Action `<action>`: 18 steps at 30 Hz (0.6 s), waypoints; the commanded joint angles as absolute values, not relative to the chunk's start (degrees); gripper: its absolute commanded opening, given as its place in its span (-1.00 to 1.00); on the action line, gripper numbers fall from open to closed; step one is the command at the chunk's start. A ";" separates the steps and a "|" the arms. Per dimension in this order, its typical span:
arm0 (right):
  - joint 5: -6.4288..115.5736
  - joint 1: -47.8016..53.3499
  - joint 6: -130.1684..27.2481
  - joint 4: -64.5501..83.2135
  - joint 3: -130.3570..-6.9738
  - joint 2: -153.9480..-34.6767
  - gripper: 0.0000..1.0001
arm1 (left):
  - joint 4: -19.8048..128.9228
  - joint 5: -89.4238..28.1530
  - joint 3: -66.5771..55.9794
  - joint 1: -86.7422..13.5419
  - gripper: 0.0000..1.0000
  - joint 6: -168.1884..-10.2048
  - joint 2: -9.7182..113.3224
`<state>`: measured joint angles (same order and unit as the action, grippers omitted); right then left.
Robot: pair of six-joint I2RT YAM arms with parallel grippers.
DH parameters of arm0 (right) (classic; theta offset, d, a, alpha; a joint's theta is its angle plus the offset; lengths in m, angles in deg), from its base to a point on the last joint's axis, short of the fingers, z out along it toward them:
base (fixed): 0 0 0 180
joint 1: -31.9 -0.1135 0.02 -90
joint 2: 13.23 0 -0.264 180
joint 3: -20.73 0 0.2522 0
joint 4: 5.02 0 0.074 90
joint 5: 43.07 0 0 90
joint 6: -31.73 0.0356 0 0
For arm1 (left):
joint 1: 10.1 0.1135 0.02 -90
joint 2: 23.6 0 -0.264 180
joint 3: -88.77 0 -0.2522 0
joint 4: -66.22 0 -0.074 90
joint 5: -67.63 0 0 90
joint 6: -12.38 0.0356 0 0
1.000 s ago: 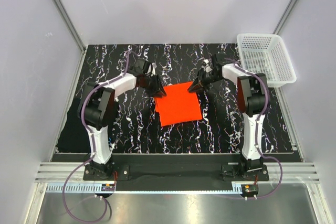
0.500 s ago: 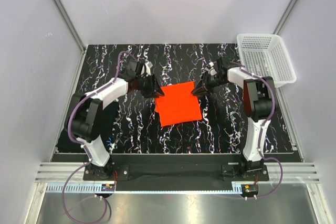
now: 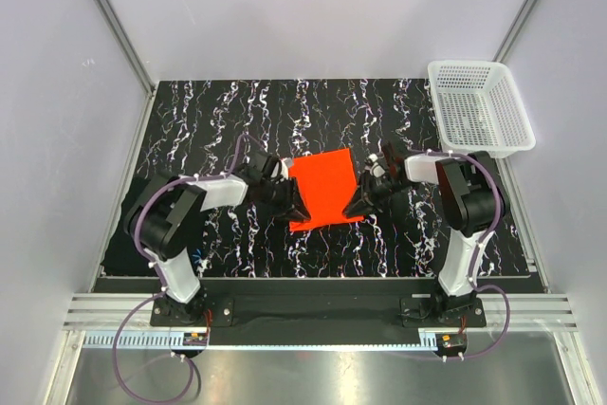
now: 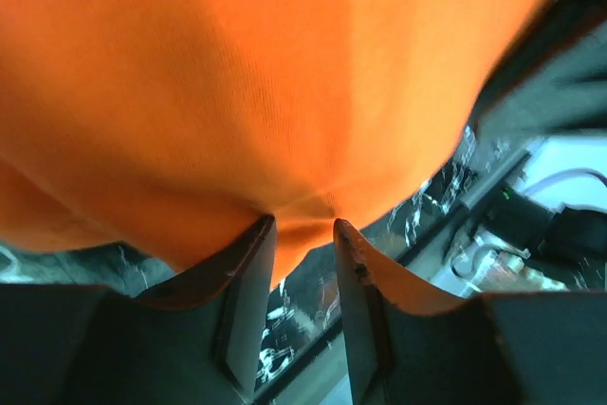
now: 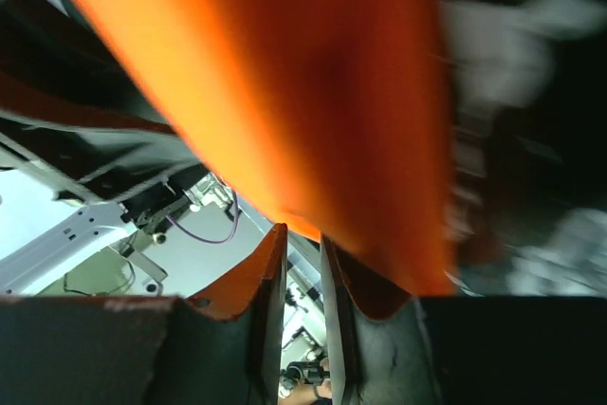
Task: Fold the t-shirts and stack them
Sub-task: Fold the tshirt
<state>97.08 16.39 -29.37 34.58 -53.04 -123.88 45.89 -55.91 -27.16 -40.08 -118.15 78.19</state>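
The orange-red t-shirt (image 3: 324, 187) lies as a folded rectangle at the middle of the black marbled mat (image 3: 209, 120), slightly turned, between the two arms. The left gripper (image 3: 289, 206) is at its near left corner and the right gripper (image 3: 358, 204) is at its near right corner. Both black heads are just behind these corners in the top view, so the cloth edge there is visible.

In the left wrist view the jaws stand part open over the orange cloth. The cloth fills almost all the picture above them, and only a strip of veined mat shows below it. In the right wrist view the jaws stand nearly together, with the edge of the same shirt between their tips. The right side of that picture is too blurred to read.

The black t-shirt (image 3: 121, 251) shows as a plain dark rectangle at the near left edge of the mat. It is well apart from the orange one, and the left arm's elbow stands partly in front of it. The white mesh basket (image 3: 479, 111) sits at the far right corner, beside the mat and away from both grippers.
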 commanded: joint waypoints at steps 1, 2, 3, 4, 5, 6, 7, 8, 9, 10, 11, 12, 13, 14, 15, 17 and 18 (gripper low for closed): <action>96.06 19.58 -31.82 32.55 -49.47 -119.51 -0.46 | 46.58 -53.41 -29.64 -39.72 -0.22 -114.54 72.31; 96.06 20.03 -31.82 32.64 -48.76 -118.19 -0.46 | 45.26 -52.88 -30.26 -39.72 -0.21 -114.27 70.54; 95.80 20.47 -31.82 32.90 -47.62 -116.69 -0.45 | 44.29 -51.74 -30.97 -39.81 -0.19 -114.09 68.70; 95.19 20.82 -31.73 33.34 -47.35 -113.72 -0.43 | 42.19 -51.47 -31.23 -39.72 -0.18 -114.09 64.68; 94.40 20.74 -32.08 35.35 -47.35 -112.21 -0.42 | 41.13 -51.20 -31.41 -39.72 -0.17 -114.09 62.81; 93.26 20.83 -32.34 36.93 -47.70 -110.80 -0.39 | 39.99 -50.33 -31.76 -39.72 -0.17 -114.44 60.44; 90.90 20.74 -32.43 38.43 -47.87 -107.66 -0.27 | 37.36 -49.63 -31.85 -39.72 -0.16 -114.53 58.16; 90.01 20.74 -32.61 40.44 -47.88 -106.15 -0.22 | 36.29 -49.01 -32.11 -39.72 -0.14 -114.70 53.17; 89.04 20.48 -32.52 41.33 -47.96 -104.57 -0.18 | 35.24 -47.44 -32.46 -39.72 -0.13 -115.40 50.78; 86.86 20.21 -32.61 42.21 -48.40 -101.42 -0.11 | 32.88 -46.47 -32.73 -39.72 -0.10 -115.76 48.40; 85.44 18.65 -33.13 44.14 -48.92 -99.91 -0.06 | 31.72 -45.50 -32.99 -39.81 -0.07 -116.11 43.51; 83.95 16.89 -33.75 45.11 -50.15 -98.41 -0.01 | 30.50 -43.49 -33.52 -39.72 0.05 -117.16 41.63; 79.58 14.96 -34.45 45.99 -50.94 -95.96 0.03 | 28.83 -42.60 -34.04 -39.72 0.08 -117.78 39.17; 76.75 9.98 -35.67 47.66 -51.73 -94.81 0.11 | 28.29 -42.24 -34.66 -39.55 0.11 -118.39 37.15; 73.94 7.32 -36.21 48.02 -52.53 -93.66 0.13 | 28.11 -41.89 -36.06 -39.37 0.18 -120.31 33.56; 64.54 -1.17 -38.05 48.55 -54.37 -90.32 0.25 | 28.02 -41.97 -37.82 -38.50 0.25 -122.96 30.38; 61.20 -3.67 -38.67 48.64 -54.99 -88.48 0.32 | 27.93 -41.71 -39.22 -37.97 0.34 -124.88 27.14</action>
<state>75.62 5.14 -34.57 45.10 -51.66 -93.70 31.05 -44.74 -35.86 -39.14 -119.75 31.46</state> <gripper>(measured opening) 0.619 0.640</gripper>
